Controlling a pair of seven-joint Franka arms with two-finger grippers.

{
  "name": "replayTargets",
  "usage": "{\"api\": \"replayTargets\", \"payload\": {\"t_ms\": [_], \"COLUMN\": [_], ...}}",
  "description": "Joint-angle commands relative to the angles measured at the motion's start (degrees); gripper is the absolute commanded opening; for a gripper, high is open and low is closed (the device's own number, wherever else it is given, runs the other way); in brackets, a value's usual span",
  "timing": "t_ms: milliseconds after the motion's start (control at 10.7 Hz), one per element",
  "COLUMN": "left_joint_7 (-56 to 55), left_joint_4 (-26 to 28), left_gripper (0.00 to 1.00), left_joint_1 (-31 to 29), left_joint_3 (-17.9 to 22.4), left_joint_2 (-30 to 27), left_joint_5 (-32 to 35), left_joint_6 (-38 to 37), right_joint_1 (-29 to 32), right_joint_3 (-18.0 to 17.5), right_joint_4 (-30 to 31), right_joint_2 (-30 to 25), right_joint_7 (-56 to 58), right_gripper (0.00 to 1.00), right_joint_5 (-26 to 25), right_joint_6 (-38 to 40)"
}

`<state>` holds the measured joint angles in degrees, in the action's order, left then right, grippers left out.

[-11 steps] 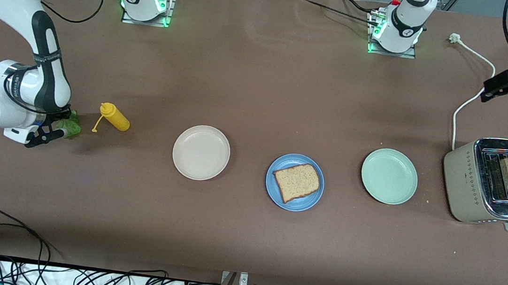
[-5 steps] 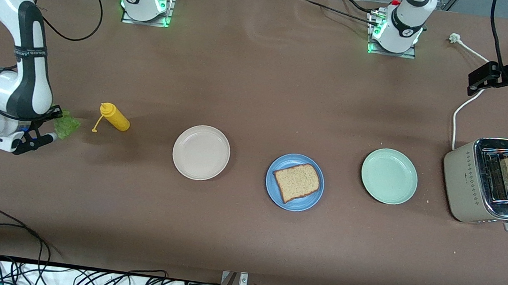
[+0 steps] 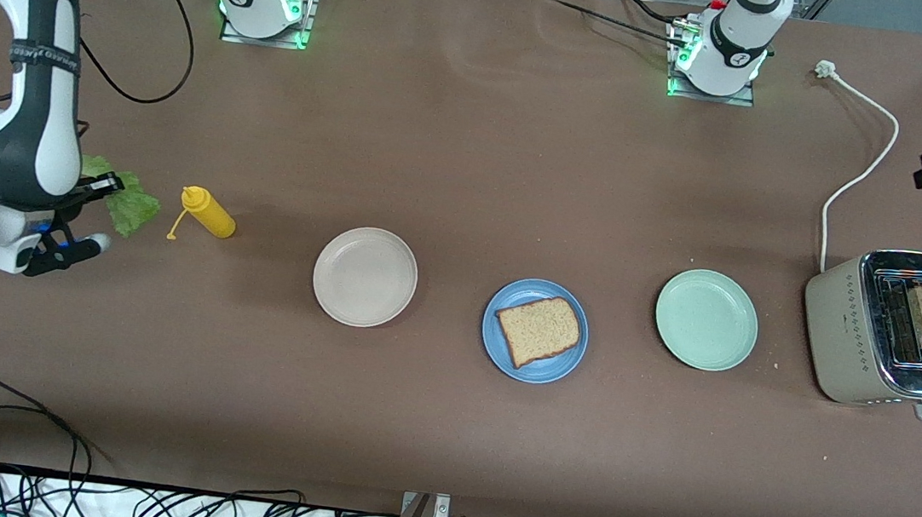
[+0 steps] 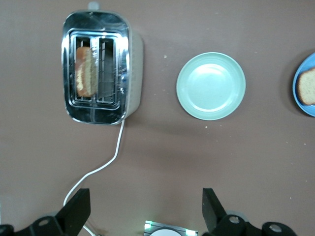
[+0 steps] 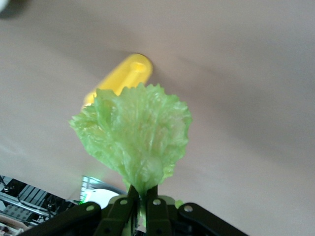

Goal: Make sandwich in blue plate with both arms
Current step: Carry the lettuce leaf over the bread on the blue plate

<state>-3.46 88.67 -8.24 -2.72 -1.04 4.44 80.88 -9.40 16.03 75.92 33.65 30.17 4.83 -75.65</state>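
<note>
Your right gripper point(image 5: 139, 200) is pinched on the stem of the lettuce point(image 5: 134, 133), held up over the table at the right arm's end, just beside the yellow bottle point(image 3: 209, 212); the leaf fans out from the fingertips. One bread slice point(image 3: 539, 330) lies on the blue plate point(image 3: 503, 350), another stands in the toaster point(image 3: 847, 333). Your left gripper point(image 4: 142, 209) hangs spread wide above the toaster's cord point(image 4: 106, 164), holding nothing.

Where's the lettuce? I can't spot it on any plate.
The lettuce is pinched in the right gripper, up in the air beside the yellow bottle at the right arm's end of the table.
</note>
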Motion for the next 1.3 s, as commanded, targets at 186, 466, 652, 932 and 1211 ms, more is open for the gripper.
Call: {"api": "replayTargets", "payload": {"t_ms": [186,466,652,932,1211], "left_joint_7": [0.6,0.6,0.6,0.6,0.6], "left_joint_4": [-1.5,-2.2,-2.2,-2.2,-2.2], "left_gripper": [1.0,1.0,1.0,1.0,1.0], "left_joint_1": [-1.5,-1.4,-1.4,-1.5,-1.5], "left_joint_3": [-1.0,-1.1,-1.0,-1.0,-1.0], "left_joint_2": [1.0,1.0,1.0,1.0,1.0], "left_joint_5": [-2.6,-2.6,-2.6,-2.6,-2.6], "left_joint_6": [-0.5,-0.5,-0.5,-0.5,-0.5], "right_joint_1": [-11.8,-17.5,-22.7,-30.1,-40.0], "right_joint_3": [0.3,0.2,0.3,0.2,0.3], "right_joint_4": [-6.0,-6.3,-6.3,-6.2,-6.1], "right_joint_2": [-1.1,-1.1,-0.5,1.0,5.4], "right_joint_7": [-4.8,-6.3,-7.1,-10.0,-15.6], "right_gripper": [0.0,0.0,0.0,0.0,0.0], "right_joint_5": [5.9,11.5,11.6,11.6,11.2], "right_joint_6": [2.3,-5.4,-12.5,-25.8,-39.6]}}
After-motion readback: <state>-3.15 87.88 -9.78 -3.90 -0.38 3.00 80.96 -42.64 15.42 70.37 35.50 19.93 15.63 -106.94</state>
